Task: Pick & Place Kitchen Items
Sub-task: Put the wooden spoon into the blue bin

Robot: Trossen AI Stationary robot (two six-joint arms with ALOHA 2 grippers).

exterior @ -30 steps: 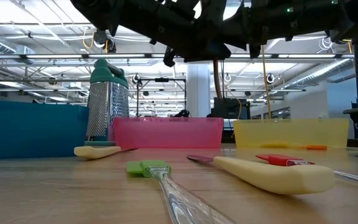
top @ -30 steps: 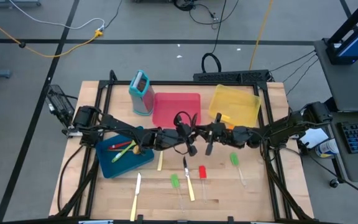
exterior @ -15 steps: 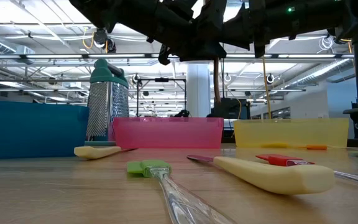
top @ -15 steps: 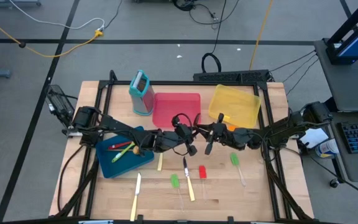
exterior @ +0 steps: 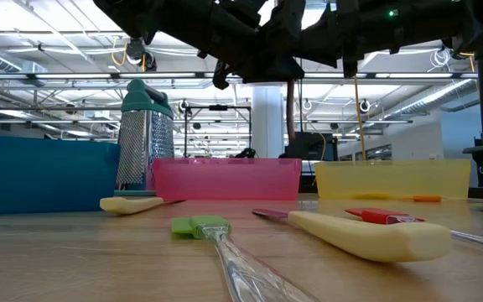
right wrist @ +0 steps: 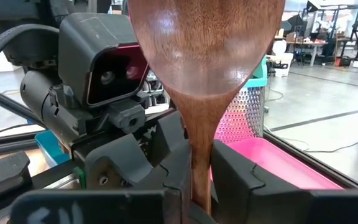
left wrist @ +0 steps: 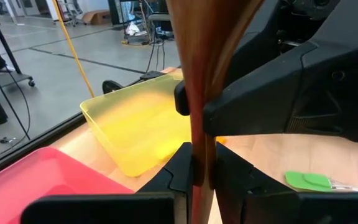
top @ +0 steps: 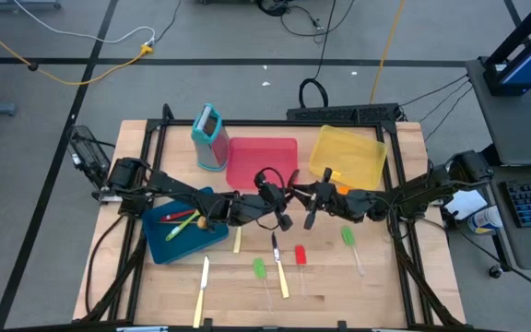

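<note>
1. Nearest me, a cream-handled knife (top: pixel 280 275) and green spatula (top: pixel 259 268) lie on the table (top: pixel 385 295) at 6 o'clock.
2. Mid-table, the left gripper (left wrist: pixel 196 168) and right gripper (right wrist: pixel 199 180) both pinch one wooden spoon (right wrist: pixel 202 74), handle upright, equally near.
3. The yellow tray (top: pixel 350 155) sits at 1 o'clock.

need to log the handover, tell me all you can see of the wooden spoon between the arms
The wooden spoon is glossy reddish-brown wood with a broad rounded bowl narrowing to a slim handle. It hangs above the table's middle, near the red tray. The jaws of both the left gripper and the right gripper pinch its handle. Nothing else touches it.
</note>
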